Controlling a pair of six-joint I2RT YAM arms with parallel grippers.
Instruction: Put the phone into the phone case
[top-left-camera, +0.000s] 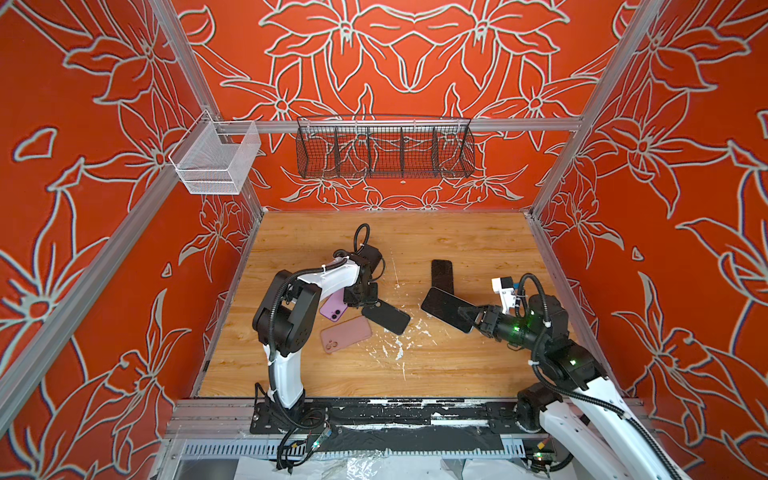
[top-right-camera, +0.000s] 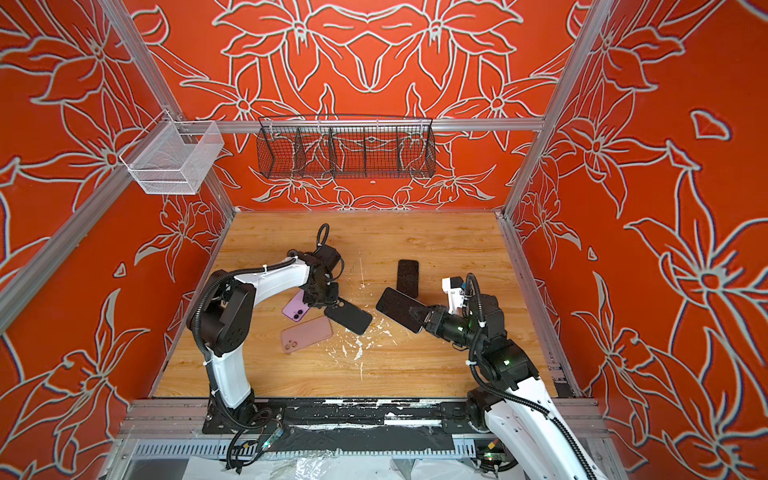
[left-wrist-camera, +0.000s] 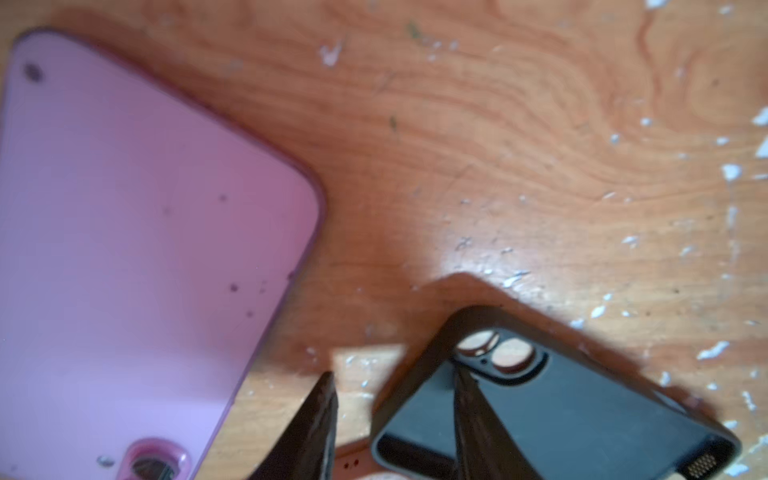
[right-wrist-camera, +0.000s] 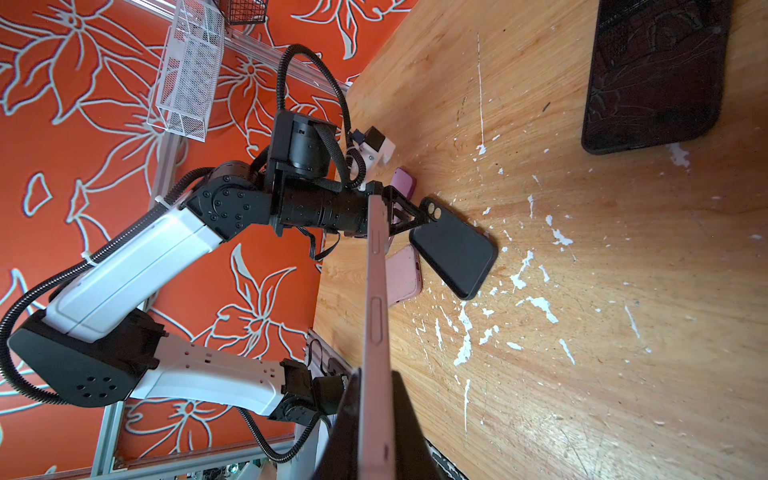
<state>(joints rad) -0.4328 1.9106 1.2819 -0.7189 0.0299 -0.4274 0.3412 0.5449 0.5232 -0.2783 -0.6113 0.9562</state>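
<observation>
A black phone case (top-left-camera: 388, 319) (top-right-camera: 351, 318) lies hollow side up on the wooden table, camera cutout toward my left arm. My left gripper (top-left-camera: 368, 305) (left-wrist-camera: 395, 372) stands over that end, open. One finger (left-wrist-camera: 478, 415) is inside the case (left-wrist-camera: 582, 411), the other is outside with a gap to the rim. My right gripper (top-left-camera: 467, 313) (right-wrist-camera: 376, 382) is shut on a phone (top-left-camera: 442, 305) (right-wrist-camera: 376, 270) with a dark screen and pink edge. It holds it tilted above the table, right of the case (right-wrist-camera: 455, 253).
A lilac phone (top-left-camera: 332, 308) (left-wrist-camera: 145, 228) lies back up under my left wrist. A pink phone-shaped item (top-left-camera: 345, 334) lies just in front of it. Another dark phone (top-left-camera: 441, 276) (right-wrist-camera: 656, 75) lies behind the held one. Wire baskets (top-left-camera: 384, 151) hang on the back wall.
</observation>
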